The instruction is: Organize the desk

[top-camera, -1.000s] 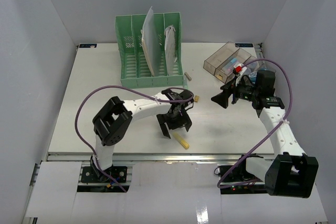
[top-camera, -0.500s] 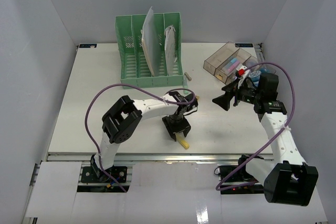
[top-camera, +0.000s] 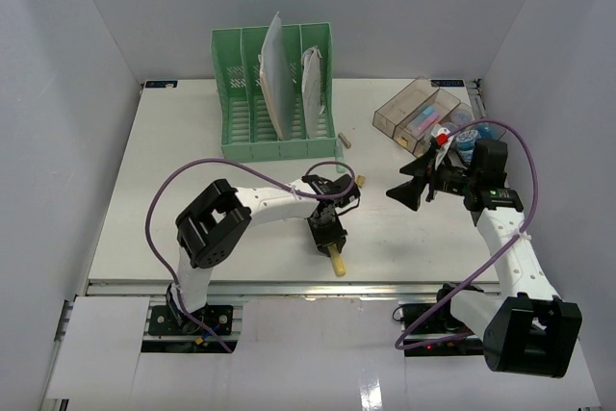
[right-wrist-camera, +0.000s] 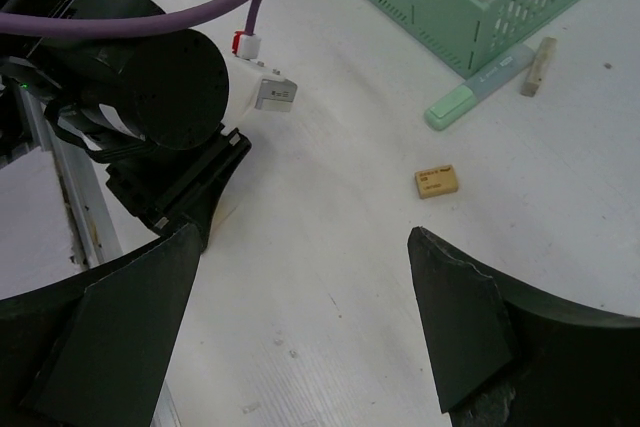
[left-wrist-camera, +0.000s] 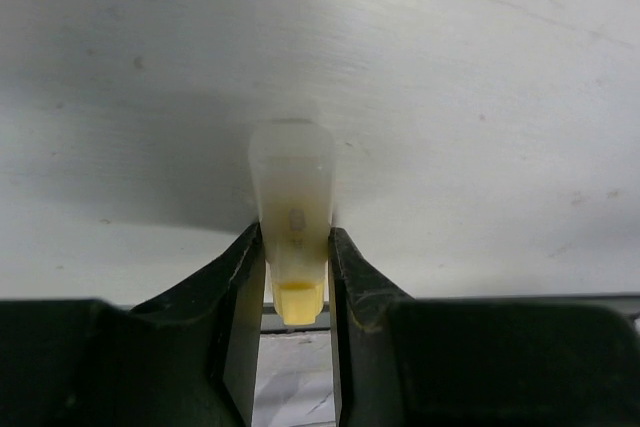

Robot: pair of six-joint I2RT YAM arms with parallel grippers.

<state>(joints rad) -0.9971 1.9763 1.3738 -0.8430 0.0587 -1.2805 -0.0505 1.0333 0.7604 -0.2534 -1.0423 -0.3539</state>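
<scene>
Your left gripper [left-wrist-camera: 295, 239] is clenched on the yellow marker [left-wrist-camera: 292, 172], with one finger touching each side of it. The marker is held between the fingers, low over the desk [top-camera: 164, 180] and near the front rail. The left arm is folded, its wrist bent down to the desk. One second before, these jaws stood wide above the marker. Your right gripper [top-camera: 404, 190] hangs released over the right part of the desk.
</scene>
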